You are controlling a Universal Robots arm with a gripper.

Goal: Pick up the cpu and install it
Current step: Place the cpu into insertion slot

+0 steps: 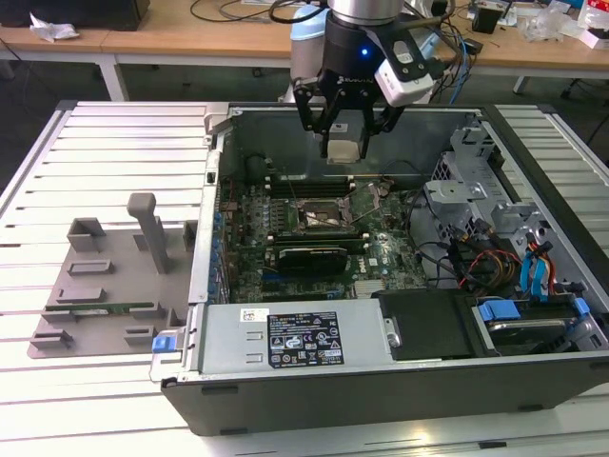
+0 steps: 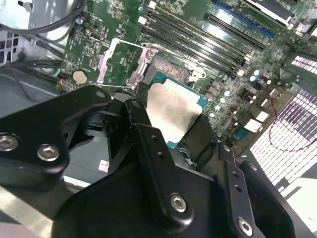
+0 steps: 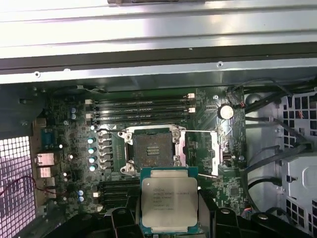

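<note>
My gripper [image 1: 343, 150] hangs over the open computer case [image 1: 381, 381], above the motherboard's far side, and is shut on the cpu [image 1: 343, 149]. In both wrist views the cpu [image 3: 168, 199] [image 2: 173, 113] is a flat square chip with a silvery top and a teal rim, held by its edges between black fingers [image 2: 148, 144]. The open socket [image 3: 154, 148] [image 2: 166, 69] lies below and a little ahead of the chip, with its metal frame [image 3: 200, 151] swung open beside it. From the exterior view the socket [image 1: 322, 217] sits mid-board, nearer the camera than the gripper.
A grey fixture plate [image 1: 109, 276] with posts lies on the slatted table at the exterior view's left. Memory slots [image 3: 141, 110] run beside the socket. Drive cages and cables [image 1: 495, 238] crowd the case's side at the exterior view's right. The power supply [image 1: 295, 338] lies along the near edge.
</note>
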